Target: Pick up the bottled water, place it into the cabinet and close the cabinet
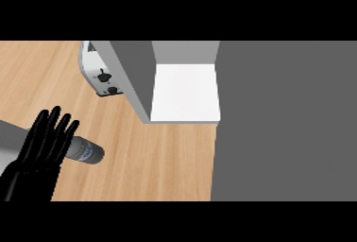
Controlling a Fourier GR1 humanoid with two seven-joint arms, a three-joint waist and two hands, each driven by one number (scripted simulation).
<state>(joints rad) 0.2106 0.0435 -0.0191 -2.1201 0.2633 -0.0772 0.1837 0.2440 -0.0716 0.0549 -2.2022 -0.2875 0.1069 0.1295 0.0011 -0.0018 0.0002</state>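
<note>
Wooden counter (160, 160) fills the left and centre of the head view, with a broad grey panel (286, 123) covering the right side; whether this panel is the cabinet door cannot be determined. At the upper centre stands the cabinet (185, 92), its white interior floor exposed and its grey left wall facing the counter, so the compartment is open and unoccupied. A white appliance with black knobs (103, 78) sits just left of the cabinet wall. The bottled water (85, 151) stands upright at the lower left, its long axis in the view running from lower right to upper left, with its grey end facing right and its other end hidden behind the left hand (43, 142). That hand is the only one in view and therefore the nearer one; the right hand does not appear. Its fingers are straight and extended upward, overlapping the bottle's left portion, with no curl around the body, so the hand is released and grasps nothing. Contact with the bottle cannot be confirmed. The cabinet opening lies up and to the right of the bottle, well apart. Judgement: the grasp is not yet made.
</note>
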